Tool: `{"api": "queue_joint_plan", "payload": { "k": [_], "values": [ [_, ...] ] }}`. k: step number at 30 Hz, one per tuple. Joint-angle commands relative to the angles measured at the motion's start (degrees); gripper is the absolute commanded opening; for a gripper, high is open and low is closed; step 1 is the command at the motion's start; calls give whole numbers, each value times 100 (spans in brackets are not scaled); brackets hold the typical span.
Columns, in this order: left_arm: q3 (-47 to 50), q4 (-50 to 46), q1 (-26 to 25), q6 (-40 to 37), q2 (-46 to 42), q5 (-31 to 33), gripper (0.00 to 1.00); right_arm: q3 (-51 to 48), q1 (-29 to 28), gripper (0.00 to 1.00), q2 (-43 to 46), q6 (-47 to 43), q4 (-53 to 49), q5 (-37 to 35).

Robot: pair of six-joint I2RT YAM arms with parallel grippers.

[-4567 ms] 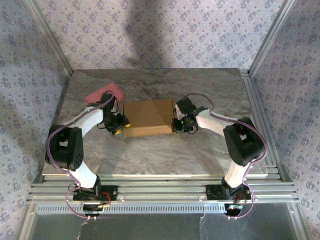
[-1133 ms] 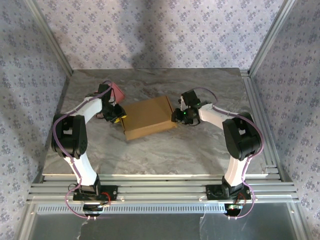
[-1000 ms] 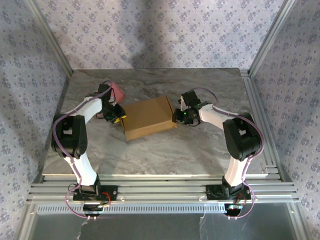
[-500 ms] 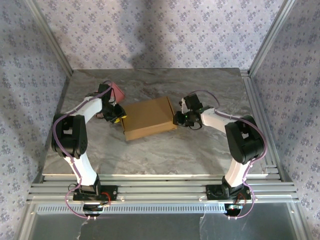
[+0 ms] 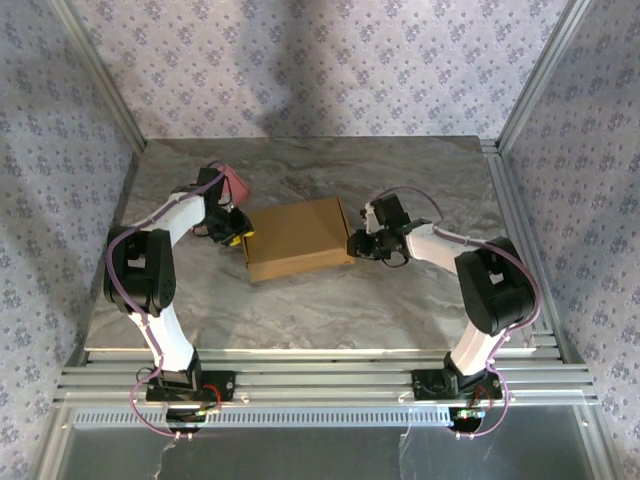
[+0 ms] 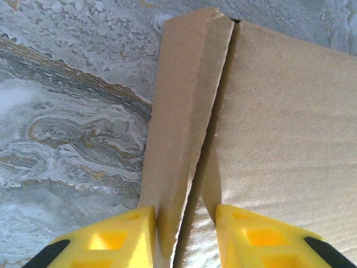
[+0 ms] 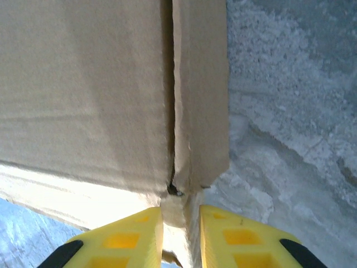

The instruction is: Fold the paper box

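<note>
The paper box lies closed and flat in the middle of the marble table, turned slightly off square. My left gripper is at its far left corner. In the left wrist view the yellow fingers straddle the box's leaning side wall, with cardboard filling the gap of the left gripper. My right gripper is at the right edge. Its jaws stand close together, and the right gripper is slightly open at the corner of the paper box.
A pink flat rectangle lies behind the left arm's wrist at the far left. Aluminium frame posts rise at both back corners and rails run along the right edge. Bare marble lies in front of the box.
The right gripper has drawn back a little toward the near right and its arm has swung outward. The box has turned slightly squarer. The left arm holds its place.
</note>
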State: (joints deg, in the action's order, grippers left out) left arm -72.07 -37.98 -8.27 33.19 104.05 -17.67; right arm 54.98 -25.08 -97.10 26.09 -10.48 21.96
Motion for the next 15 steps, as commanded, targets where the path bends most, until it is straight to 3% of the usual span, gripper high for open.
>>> {"api": "queue_joint_plan", "payload": {
  "k": [1, 8, 15],
  "values": [
    [194, -718, -57, -112, 344, 264, 32, -173, 38, 26, 204, -102, -375, 53],
    [194, -717, -53, -114, 335, 254, 32, -337, 45, 27, 320, -99, -350, 53],
    [195, -738, -60, -154, 335, 255, 32, -73, 48, 17, -47, -162, -296, -51]
  ]
}}
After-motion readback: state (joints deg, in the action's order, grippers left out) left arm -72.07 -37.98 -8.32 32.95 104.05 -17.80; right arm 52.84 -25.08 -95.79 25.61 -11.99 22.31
